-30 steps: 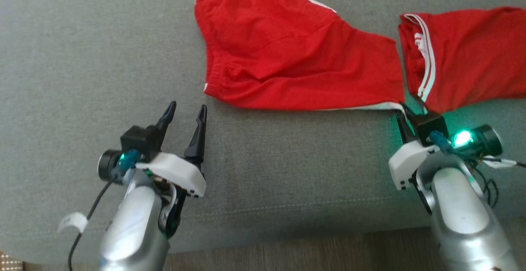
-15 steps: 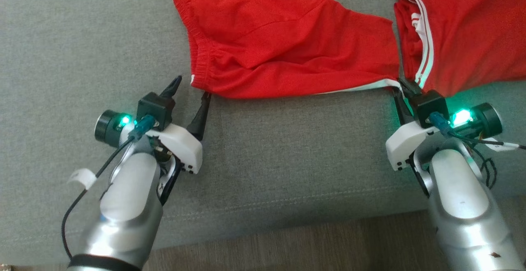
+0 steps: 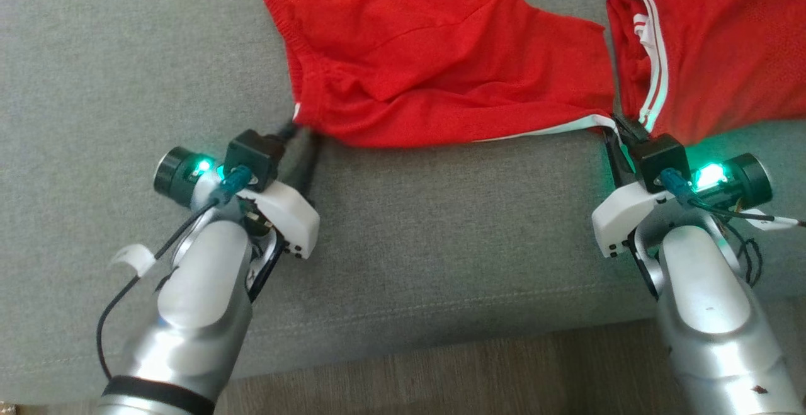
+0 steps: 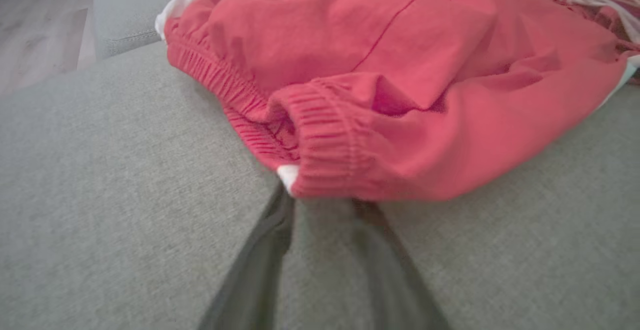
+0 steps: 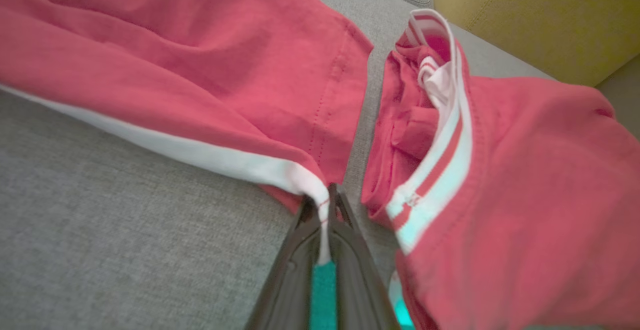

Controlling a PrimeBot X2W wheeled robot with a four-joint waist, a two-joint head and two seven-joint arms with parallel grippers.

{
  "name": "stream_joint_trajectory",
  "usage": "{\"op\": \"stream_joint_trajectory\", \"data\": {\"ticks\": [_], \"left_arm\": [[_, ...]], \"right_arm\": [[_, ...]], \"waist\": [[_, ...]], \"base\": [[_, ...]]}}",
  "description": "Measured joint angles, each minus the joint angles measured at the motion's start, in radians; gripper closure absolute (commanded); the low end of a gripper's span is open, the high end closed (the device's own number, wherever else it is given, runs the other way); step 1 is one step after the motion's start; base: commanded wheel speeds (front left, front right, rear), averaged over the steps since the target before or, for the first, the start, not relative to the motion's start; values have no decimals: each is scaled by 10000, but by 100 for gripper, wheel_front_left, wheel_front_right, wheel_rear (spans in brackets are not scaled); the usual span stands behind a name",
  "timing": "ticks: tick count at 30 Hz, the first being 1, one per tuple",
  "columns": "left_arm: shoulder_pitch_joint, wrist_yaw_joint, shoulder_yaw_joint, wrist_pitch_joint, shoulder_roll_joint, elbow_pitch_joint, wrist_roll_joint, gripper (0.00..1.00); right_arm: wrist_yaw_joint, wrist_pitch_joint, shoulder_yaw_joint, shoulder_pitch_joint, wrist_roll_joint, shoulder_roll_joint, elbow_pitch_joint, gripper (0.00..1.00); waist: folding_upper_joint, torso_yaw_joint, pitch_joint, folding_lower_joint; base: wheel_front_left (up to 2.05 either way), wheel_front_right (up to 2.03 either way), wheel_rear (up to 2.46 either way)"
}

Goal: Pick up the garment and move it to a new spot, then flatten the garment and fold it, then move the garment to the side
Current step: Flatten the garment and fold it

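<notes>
Left end effector [image 3: 302,133] now at garment [image 3: 441,68]

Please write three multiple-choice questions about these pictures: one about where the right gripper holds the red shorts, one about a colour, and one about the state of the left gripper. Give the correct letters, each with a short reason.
1. Where does the right gripper hold the red shorts?
A. at a drawstring
B. at the corner where the side stripe ends
C. in the middle of the cloth

2. What colour is that stripe?
A. white
B. black
C. yellow

3. How does the left gripper stand?
A. shut on a towel
B. open, tips at the waistband corner
C. shut, far from any cloth

Answers: 1 B, its fingers pinch the striped corner; 2 A, the band is white against the red; 3 B, the grey cushion shows between its fingers.
</notes>
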Motion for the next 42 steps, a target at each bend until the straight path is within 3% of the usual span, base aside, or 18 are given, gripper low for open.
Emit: {"op": "stream_joint_trajectory", "data": {"ticks": [19, 32, 37, 38, 39, 40, 41, 42], "left_arm": [[752, -86, -107, 0, 399, -1480, -226, 100], [3279, 27, 2157, 0, -407, -3845, -1891, 100], [4620, 27, 2470, 0, -449, -4531, -2299, 100], [4957, 165, 2366, 0, -453, -4709, -2548, 85], [5049, 261, 2295, 0, -451, -4750, -2648, 0], [5109, 330, 2226, 0, -451, -4777, -2685, 0], [5151, 380, 2165, 0, -451, -4801, -2681, 0], [5181, 389, 2111, 0, -453, -4832, -2681, 0]], "right_arm": [[0, 144, 167, -248, -23, -359, 71, 100], [0, 40, -316, 1004, 512, -240, 355, 100], [0, 23, -439, 1625, 644, -84, 372, 100], [0, 23, -470, 1800, 738, -19, 376, 100], [0, -8, -537, 1883, 796, -10, 366, 100], [0, -40, -637, 1944, 863, 4, 362, 100], [0, -50, -662, 1999, 972, 4, 336, 62], [0, -50, -675, 2080, 1091, 4, 299, 0]], "waist": [[0, 509, -995, 0], [0, 1035, -1924, 0], [0, 1252, -2286, 0], [0, 1331, -2401, 0], [0, 1362, -2450, 0], [0, 1386, -2497, 0], [0, 1404, -2541, 0], [0, 1418, -2581, 0]], "base": [[0, 0, 0], [0, 0, 0], [0, 0, 0], [0, 0, 0], [0, 0, 0], [0, 0, 0], [0, 0, 0], [0, 0, 0]]}}
